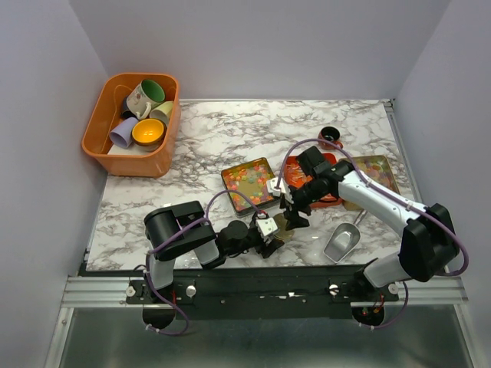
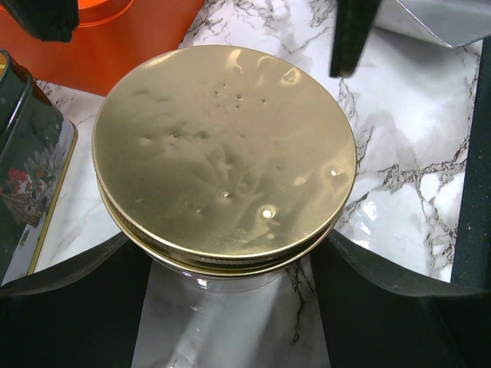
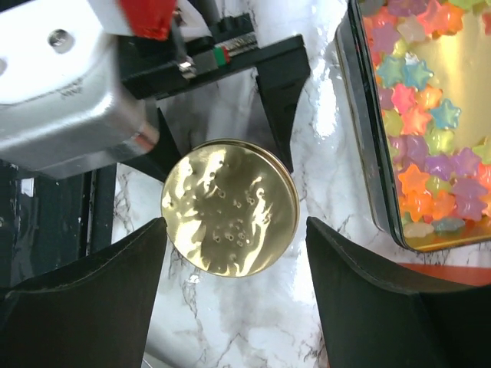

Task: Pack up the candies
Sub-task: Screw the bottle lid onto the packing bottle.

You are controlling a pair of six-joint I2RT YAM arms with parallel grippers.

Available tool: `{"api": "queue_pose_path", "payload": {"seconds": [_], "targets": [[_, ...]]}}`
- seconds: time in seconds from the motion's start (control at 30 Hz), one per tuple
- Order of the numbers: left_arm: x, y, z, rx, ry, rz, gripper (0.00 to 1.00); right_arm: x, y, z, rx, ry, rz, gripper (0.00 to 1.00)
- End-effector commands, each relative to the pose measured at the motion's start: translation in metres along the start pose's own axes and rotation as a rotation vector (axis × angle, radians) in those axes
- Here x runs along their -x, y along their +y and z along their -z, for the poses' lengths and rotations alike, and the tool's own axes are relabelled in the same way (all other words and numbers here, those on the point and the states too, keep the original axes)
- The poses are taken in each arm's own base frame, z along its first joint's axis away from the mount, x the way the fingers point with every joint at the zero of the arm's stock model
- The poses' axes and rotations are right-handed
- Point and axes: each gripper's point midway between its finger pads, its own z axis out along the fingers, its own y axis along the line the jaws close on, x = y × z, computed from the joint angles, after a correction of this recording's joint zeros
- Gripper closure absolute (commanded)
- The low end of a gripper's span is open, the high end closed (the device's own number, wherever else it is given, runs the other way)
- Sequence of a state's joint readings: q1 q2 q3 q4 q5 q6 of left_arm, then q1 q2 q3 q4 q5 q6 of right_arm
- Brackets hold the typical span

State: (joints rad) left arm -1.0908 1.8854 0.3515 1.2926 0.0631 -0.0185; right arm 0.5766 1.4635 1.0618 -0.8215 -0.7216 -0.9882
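Note:
The candies (image 1: 248, 180) are small star-shaped sweets of mixed colours in an open square tin (image 1: 227, 178); they also show in the right wrist view (image 3: 430, 130). A clear glass jar with a gold screw lid (image 2: 222, 153) stands on the marble table near the front edge. My left gripper (image 2: 230, 307) is shut on the jar body just under the lid. My right gripper (image 3: 234, 307) is open and hovers above the gold lid (image 3: 229, 207), its fingers (image 3: 84, 299) either side of it with a gap on the right.
A red tray (image 1: 328, 189) lies behind the jar, a tin lid (image 1: 376, 170) to its right, a small dark cup (image 1: 330, 136) behind. A metal scoop (image 1: 341, 243) lies right of the jar. An orange bin (image 1: 100, 123) of mugs stands at back left.

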Motion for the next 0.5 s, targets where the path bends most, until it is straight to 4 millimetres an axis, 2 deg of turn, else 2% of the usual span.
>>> {"api": "queue_pose_path", "payload": {"seconds": [0.0,0.2,0.47], "targets": [[-0.025,-0.003,0.003,-0.005,0.087,-0.02,0.26,0.008,0.02,-0.01,0.086,-0.038,0.045,0.21],[-0.024,-0.001,0.003,0.004,0.086,-0.02,0.26,0.003,0.024,-0.021,0.115,-0.029,0.076,0.21],[-0.027,-0.001,0.003,0.005,0.096,-0.019,0.26,-0.02,0.02,-0.034,0.113,0.029,0.077,0.2]]}}
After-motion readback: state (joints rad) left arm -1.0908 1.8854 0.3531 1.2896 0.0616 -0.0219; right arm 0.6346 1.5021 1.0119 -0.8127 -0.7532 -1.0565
